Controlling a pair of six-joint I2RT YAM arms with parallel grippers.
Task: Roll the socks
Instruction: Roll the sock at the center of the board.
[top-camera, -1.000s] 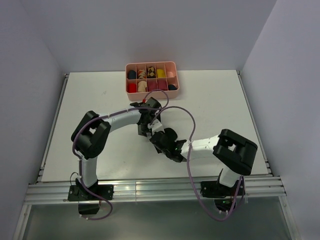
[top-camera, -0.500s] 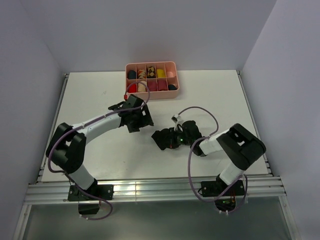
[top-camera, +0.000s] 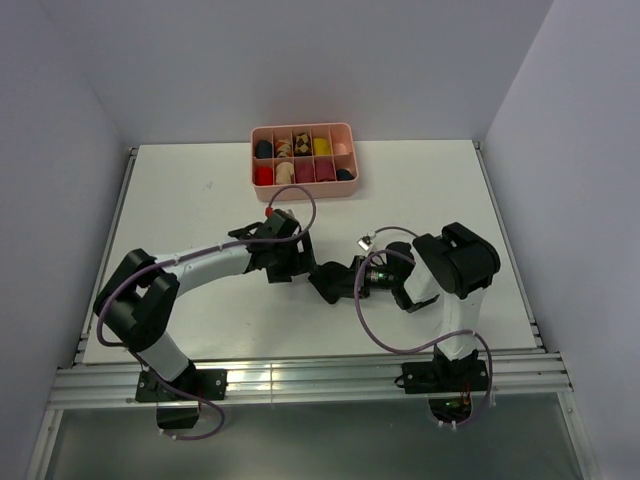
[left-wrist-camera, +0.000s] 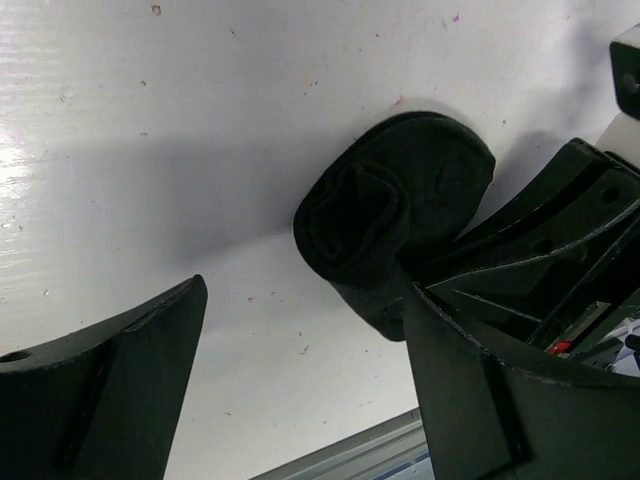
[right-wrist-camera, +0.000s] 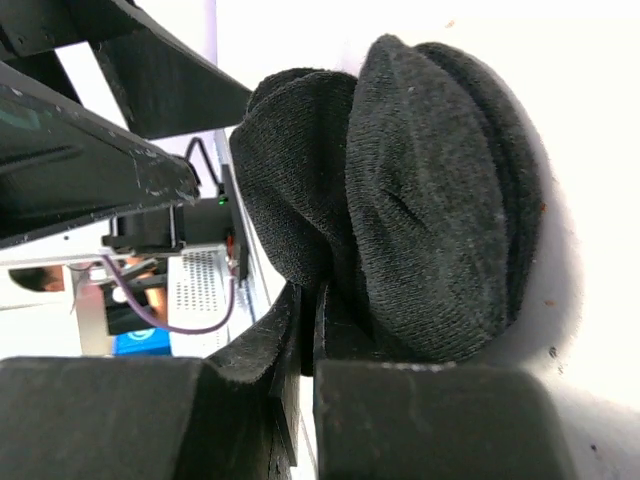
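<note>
The left hand (top-camera: 298, 262) has its 2 fingers spread wide and holds nothing. In the left wrist view they frame a black sock (left-wrist-camera: 390, 215) lying on the white bench (top-camera: 200, 200); the right-side finger overlaps the sock's edge, and I cannot tell whether it touches. The left arm runs from its base up to a bent elbow near the bench's left edge, and its forearm stretches right toward the middle. The sock sits bunched into a rounded bundle at mid-bench, between the 2 hands. The right hand (right-wrist-camera: 308, 330) is pinched tight on the bundle's lower fold. The right arm is folded over its base, and its forearm points left, low over the bench.
</note>
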